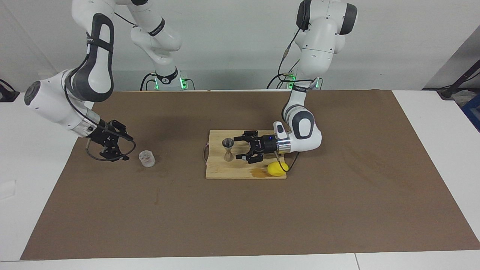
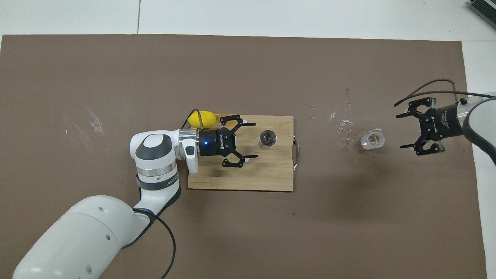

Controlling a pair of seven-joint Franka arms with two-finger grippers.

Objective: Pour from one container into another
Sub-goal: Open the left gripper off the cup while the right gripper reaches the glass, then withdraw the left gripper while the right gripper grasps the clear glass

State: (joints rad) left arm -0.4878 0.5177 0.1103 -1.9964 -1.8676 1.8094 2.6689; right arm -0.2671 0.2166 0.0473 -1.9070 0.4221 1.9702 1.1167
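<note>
Setting: white-walled room, white bench (image 1: 431, 157) with a big brown mat (image 1: 337, 206) over most of it, so pretty plain backdrop.
Board: wooden cutting board (image 1: 225, 170) sits mid-mat with a metal handle on the end toward the right arm; a yellow lemon (image 1: 277, 168) rests on the corner toward the left arm's end.
Jigger: metal jigger (image 1: 227, 149) stands upright on the board, mouth up, nothing touching it.
Glass: clear glass cup (image 1: 147, 158) stands on the mat, well apart from the board, toward the right arm's end.
Left gripper: left gripper (image 1: 237, 149) lies low and level over the board, jaws spread wide, just beside the jigger but apart from it, holding nothing.
Right gripper: right gripper (image 1: 119, 149) hovers just beside the glass, jaws released, not on it yet.
Step, my guess: the glass looks like the thing to grab next. I'd slide the right jaws around its wall about mid-height, squeeze gently since glass is slick, and lift straight up.
Pour tip: the jigger's mouth is small, so get the lip right over it and tip slowly; letting the left jaws steady the narrow waist would help.
Hard to see: can't tell what's in the glass or the jigger, if anything. Whitish specks on the mat near the glass, no idea what they are.
Cut off: both arms run out of frame in the overhead view.
</note>
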